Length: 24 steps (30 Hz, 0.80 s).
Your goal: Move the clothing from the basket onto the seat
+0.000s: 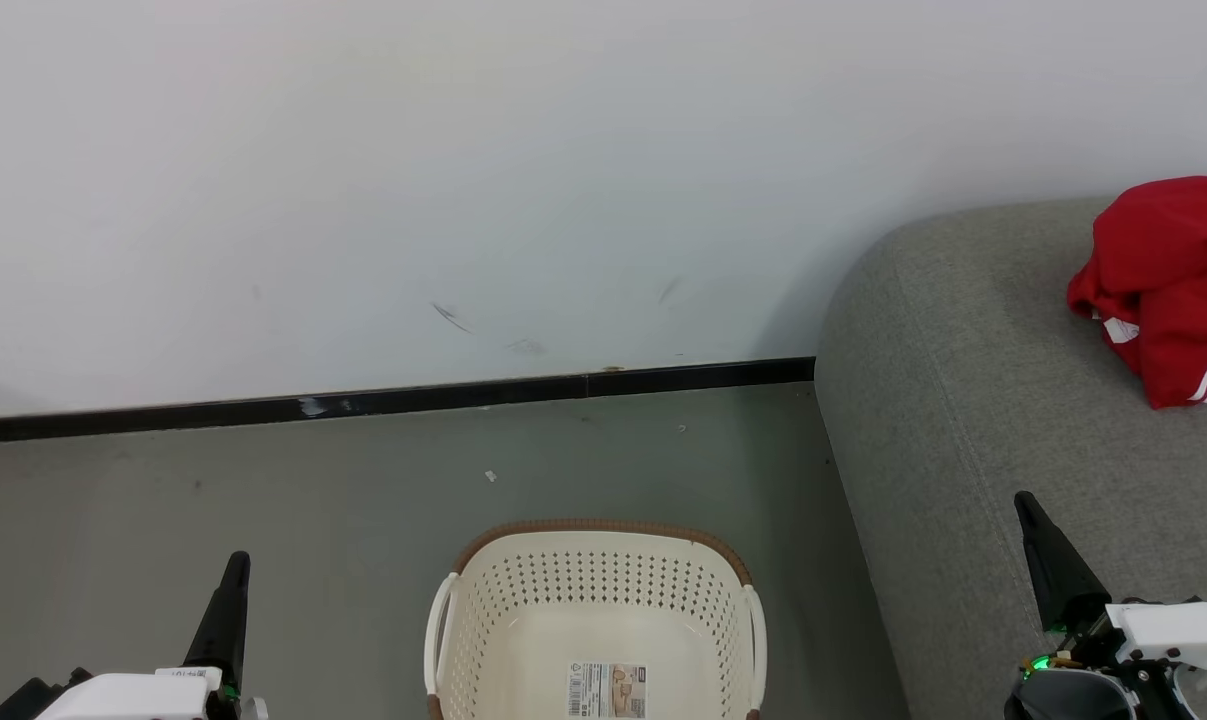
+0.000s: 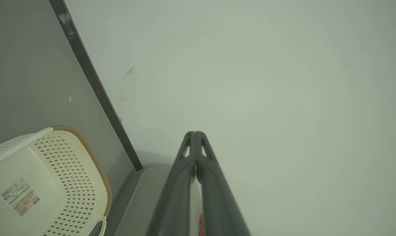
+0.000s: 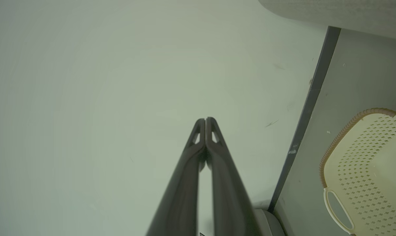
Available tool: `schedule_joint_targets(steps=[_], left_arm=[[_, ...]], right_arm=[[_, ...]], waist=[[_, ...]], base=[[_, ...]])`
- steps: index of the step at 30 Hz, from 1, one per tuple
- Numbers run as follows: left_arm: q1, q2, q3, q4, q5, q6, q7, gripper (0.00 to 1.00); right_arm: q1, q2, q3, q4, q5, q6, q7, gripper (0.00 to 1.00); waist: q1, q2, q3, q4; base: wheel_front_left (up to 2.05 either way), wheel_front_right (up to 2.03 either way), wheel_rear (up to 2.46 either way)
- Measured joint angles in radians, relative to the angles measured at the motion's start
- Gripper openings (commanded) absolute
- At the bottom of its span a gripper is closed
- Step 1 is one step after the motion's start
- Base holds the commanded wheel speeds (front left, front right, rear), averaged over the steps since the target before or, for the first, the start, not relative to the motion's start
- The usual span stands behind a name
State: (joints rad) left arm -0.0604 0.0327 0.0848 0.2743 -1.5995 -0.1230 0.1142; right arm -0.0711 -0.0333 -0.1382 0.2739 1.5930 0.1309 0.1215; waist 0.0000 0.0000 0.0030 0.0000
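Observation:
The red clothing (image 1: pixel 1168 280) with white stripes lies bunched on the grey-green seat (image 1: pixel 963 400) at the right edge of the head view. The cream basket (image 1: pixel 603 610) stands on the floor at bottom centre; its bottom holds a label and nothing else. It also shows in the left wrist view, basket (image 2: pixel 47 177), and in the right wrist view, basket (image 3: pixel 365 170). My left gripper (image 1: pixel 235 565) is shut at the lower left, left of the basket. My right gripper (image 1: pixel 1028 505) is shut over the seat's front part, well short of the clothing. Both wrist views show the fingertips pressed together, left gripper (image 2: pixel 195 133), right gripper (image 3: pixel 205 119).
A white wall (image 1: pixel 463 180) with a black skirting strip (image 1: pixel 383 402) runs behind the grey floor (image 1: pixel 213 480). The seat's rounded end stands close to the right of the basket. Open floor lies left of and behind the basket.

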Motion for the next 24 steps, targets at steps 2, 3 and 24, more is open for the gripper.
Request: schedule_joint_targets(steps=[2,3,24], left_arm=[[0.0,0.0,0.0,0.0,0.0,0.0,0.0,0.0],[0.0,0.0,0.0,0.0,0.0,0.0,0.0,0.0],[0.0,0.0,0.0,0.0,0.0,0.0,0.0,0.0]], right_arm=[[0.0,0.0,0.0,0.0,0.0,0.0,0.0,0.0],[0.0,0.0,0.0,0.0,0.0,0.0,0.0,0.0],[0.0,0.0,0.0,0.0,0.0,0.0,0.0,0.0]], waist=[[0.0,0.0,0.0,0.0],[0.0,0.0,0.0,0.0],[0.0,0.0,0.0,0.0]], base=[[0.0,0.0,0.0],[0.0,0.0,0.0],[0.0,0.0,0.0]])
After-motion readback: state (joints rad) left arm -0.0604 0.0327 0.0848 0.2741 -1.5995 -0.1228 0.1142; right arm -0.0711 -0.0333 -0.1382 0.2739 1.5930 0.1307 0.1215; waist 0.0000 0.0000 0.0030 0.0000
